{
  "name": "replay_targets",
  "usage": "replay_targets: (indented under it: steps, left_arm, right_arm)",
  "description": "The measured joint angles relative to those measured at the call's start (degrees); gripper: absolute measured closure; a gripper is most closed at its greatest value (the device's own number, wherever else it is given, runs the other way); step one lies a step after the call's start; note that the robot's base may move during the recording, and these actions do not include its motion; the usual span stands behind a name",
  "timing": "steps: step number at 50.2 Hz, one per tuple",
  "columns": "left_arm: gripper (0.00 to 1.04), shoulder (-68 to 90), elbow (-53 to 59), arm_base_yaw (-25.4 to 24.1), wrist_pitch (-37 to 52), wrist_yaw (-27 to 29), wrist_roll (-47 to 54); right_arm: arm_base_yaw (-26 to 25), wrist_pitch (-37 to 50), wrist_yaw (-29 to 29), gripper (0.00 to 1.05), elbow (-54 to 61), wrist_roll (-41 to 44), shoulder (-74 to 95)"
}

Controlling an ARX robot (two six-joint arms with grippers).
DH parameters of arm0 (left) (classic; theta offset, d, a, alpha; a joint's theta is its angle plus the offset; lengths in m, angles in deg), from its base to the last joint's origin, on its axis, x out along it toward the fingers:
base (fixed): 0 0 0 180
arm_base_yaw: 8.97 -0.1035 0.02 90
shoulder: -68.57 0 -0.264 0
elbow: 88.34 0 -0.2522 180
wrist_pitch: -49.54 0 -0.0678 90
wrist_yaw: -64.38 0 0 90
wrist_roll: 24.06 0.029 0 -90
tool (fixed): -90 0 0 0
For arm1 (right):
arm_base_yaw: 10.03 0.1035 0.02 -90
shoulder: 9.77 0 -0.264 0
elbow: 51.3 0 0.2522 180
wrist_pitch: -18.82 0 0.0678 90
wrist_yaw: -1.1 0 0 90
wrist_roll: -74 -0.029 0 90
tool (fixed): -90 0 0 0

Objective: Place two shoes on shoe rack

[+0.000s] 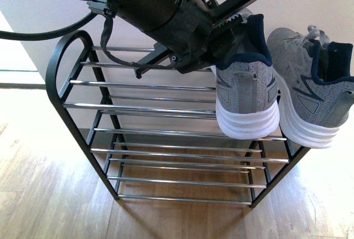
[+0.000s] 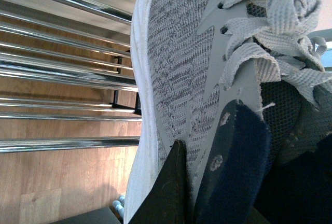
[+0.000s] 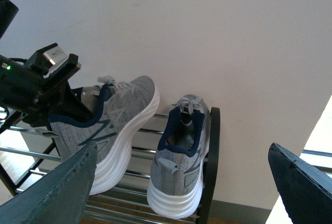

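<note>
Left wrist view: left claw [image 2: 194, 182] clamps sneaker [image 2: 171, 68] at its collar. Right wrist view alone: right claw [image 3: 182, 150] splayed, empty; other sneaker [image 3: 179, 167] on rack [image 3: 210, 182].

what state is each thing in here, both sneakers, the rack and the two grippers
shoe rack, standing upright against the wall
left gripper, shut on the held grey sneaker at its heel collar
right gripper, open, holding nothing
held grey sneaker, tilted, laces tied
other grey sneaker, upright on the shoe rack's top tier, touched by neither gripper
</note>
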Motion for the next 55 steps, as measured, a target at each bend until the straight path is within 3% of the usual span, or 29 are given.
replay_targets:
  steps: [25,55]
  left_arm:
    - [1.03,6.1,-6.5,0.3,-1.9,-0.1,2.8]
    - [1.03,11.0,-11.5,3.0,-1.1,4.1,-1.0]
  right_arm:
    - [0.0,0.0,0.0,0.09,0.0,0.0,0.0]
    - [0.0,0.0,0.0,0.09,0.0,0.0,0.0]
